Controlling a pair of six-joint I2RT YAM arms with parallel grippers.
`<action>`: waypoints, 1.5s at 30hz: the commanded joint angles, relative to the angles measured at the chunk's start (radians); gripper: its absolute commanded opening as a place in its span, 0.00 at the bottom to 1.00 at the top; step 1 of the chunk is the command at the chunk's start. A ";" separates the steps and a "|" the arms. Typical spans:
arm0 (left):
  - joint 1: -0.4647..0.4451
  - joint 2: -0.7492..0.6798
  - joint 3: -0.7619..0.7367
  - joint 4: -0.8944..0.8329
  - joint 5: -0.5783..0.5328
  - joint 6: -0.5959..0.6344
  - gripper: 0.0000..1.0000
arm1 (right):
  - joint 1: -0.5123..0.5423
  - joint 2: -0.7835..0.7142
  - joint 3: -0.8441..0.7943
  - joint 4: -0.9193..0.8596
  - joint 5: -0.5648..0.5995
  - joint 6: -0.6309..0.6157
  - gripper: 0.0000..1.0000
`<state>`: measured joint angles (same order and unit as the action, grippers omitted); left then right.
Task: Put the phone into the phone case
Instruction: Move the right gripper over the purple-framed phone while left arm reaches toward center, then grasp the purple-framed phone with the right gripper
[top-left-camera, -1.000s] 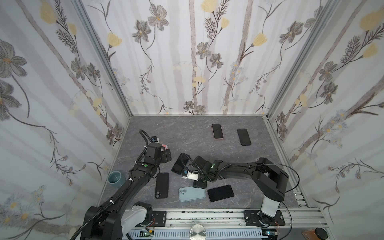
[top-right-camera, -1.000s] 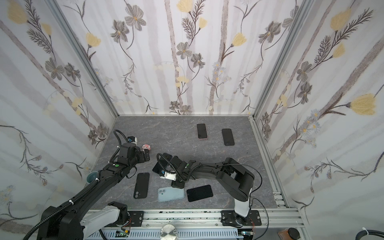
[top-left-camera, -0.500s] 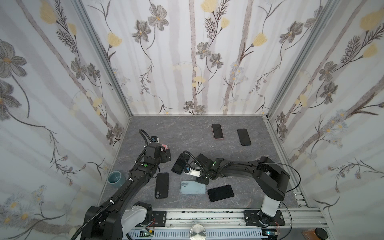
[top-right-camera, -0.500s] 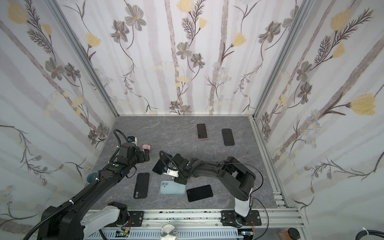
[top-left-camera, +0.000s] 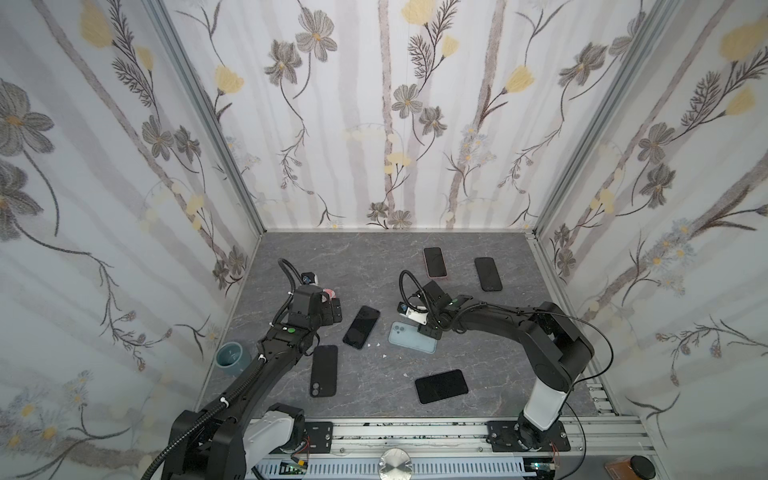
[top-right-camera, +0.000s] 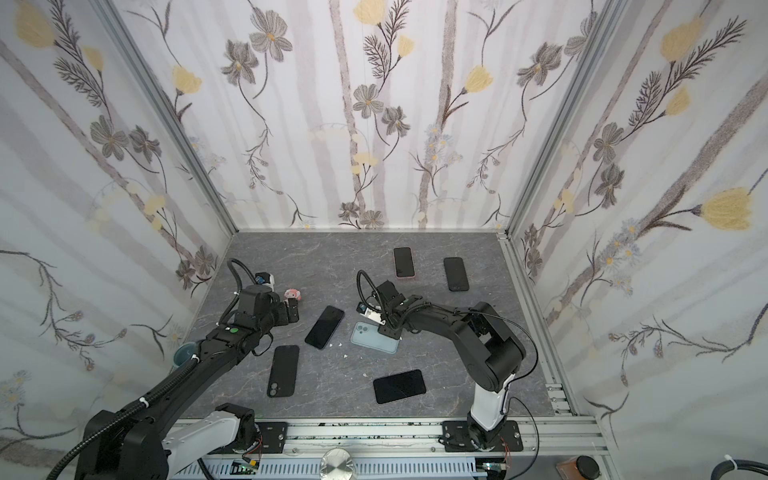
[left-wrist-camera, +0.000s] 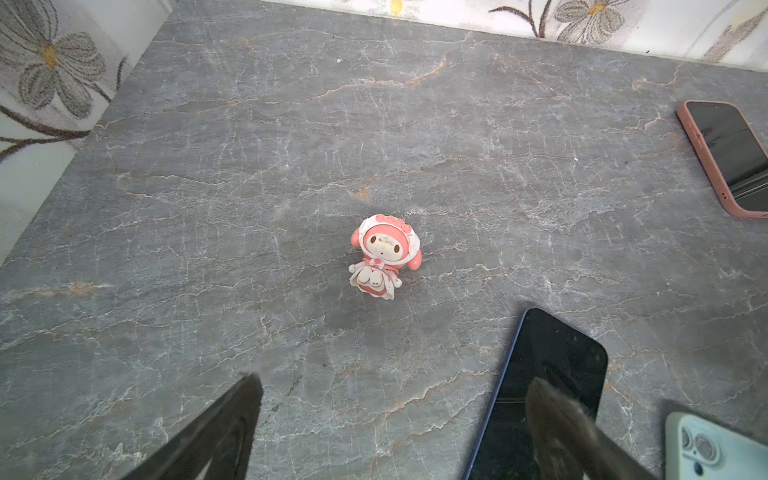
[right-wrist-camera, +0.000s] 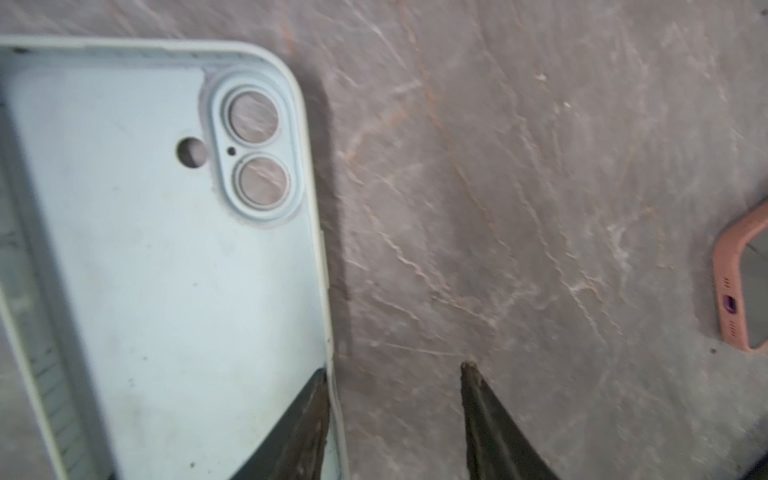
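Note:
The light blue phone case (top-left-camera: 411, 337) (top-right-camera: 374, 337) lies flat near the middle of the table, and the table shows through its camera holes in the right wrist view (right-wrist-camera: 174, 249). My right gripper (top-left-camera: 430, 330) (top-right-camera: 390, 330) (right-wrist-camera: 395, 370) is open and straddles the case's side wall, one finger inside against the wall and the other outside over the table. A dark blue phone (top-left-camera: 361, 327) (top-right-camera: 324, 327) (left-wrist-camera: 548, 374) lies screen up just left of the case. My left gripper (top-left-camera: 336, 311) (top-right-camera: 293, 311) (left-wrist-camera: 395, 380) hangs open and empty beside that phone.
A black phone (top-left-camera: 323, 370) lies face down near the left arm, and another (top-left-camera: 441, 386) lies near the front. At the back lie a pink-cased phone (top-left-camera: 434, 262) (right-wrist-camera: 739, 282) and a black one (top-left-camera: 488, 273). A pink toy figure (left-wrist-camera: 382, 259) and a blue cup (top-left-camera: 232, 359) stand at the left.
My right gripper has drawn back to the right, and the blue case has slid with it away from the front edge. The dark blue phone is now uncovered. The left arm has not moved.

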<state>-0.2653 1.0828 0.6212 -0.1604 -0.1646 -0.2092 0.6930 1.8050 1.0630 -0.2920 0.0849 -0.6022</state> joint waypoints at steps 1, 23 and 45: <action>0.005 0.003 0.008 0.025 -0.010 0.000 1.00 | -0.028 0.015 0.019 0.060 0.033 -0.083 0.53; 0.024 0.035 0.026 0.021 -0.001 -0.003 1.00 | -0.054 0.072 0.196 0.088 0.001 -0.163 0.58; -0.376 -0.241 -0.159 0.241 0.506 0.749 1.00 | 0.231 -0.627 -0.389 -0.214 -0.277 -0.175 0.86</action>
<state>-0.6060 0.8440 0.4797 0.0288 0.2745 0.3168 0.9100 1.2030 0.7307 -0.4911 -0.1547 -0.7532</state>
